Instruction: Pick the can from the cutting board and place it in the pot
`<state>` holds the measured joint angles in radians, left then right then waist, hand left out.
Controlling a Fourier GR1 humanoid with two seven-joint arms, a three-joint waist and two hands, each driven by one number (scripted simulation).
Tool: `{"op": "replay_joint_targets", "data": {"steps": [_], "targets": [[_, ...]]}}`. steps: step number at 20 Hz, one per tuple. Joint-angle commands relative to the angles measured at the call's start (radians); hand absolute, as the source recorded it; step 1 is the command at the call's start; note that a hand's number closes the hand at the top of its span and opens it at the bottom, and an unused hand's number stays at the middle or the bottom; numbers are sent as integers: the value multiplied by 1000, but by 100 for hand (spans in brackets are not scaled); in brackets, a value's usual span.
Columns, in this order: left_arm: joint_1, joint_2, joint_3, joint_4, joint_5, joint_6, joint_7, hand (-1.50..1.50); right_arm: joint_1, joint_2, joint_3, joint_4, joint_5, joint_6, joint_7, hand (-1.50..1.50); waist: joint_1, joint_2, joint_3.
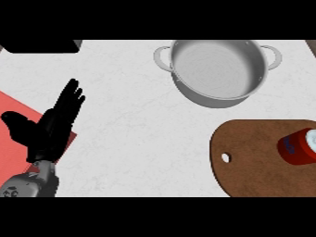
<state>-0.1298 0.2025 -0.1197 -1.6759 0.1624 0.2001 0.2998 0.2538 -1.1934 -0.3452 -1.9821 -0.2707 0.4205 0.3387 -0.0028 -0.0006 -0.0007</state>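
Observation:
A red can (304, 147) with a white top stands on the brown cutting board (256, 157) at the lower right, close to the view's right edge. Beyond the board, at the upper right of the counter, sits a silver pot (218, 71) with two side handles and nothing inside. My left hand (49, 127) shows at the left, open with fingers straight and pointing away, far from both the can and the pot. No right hand appears in the head view.
A red mat (3, 134) lies under and beside my left hand at the left edge. A dark object (41, 45) sits at the counter's far left corner. White counter (133, 139) stretches between the hand and the board.

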Motion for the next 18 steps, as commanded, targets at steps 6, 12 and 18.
{"op": "replay_joint_targets", "data": {"steps": [6, 12, 18], "targets": [[7, -50, -23, 2, -35, -3, -6, 0, -31, 95, 86, 51, 212, 101, 38, -150, 1, 0, 1], [-20, -15, 81, 98, 21, -92, -57, 0, -120, 218, 102, 11, 256, 126, 129, -150, 0, 1, 0], [-35, -49, 46, -4, -30, -47, 51, 0, -217, 341, 141, 31, 345, 137, 151, -150, 4, 1, 1]]}}
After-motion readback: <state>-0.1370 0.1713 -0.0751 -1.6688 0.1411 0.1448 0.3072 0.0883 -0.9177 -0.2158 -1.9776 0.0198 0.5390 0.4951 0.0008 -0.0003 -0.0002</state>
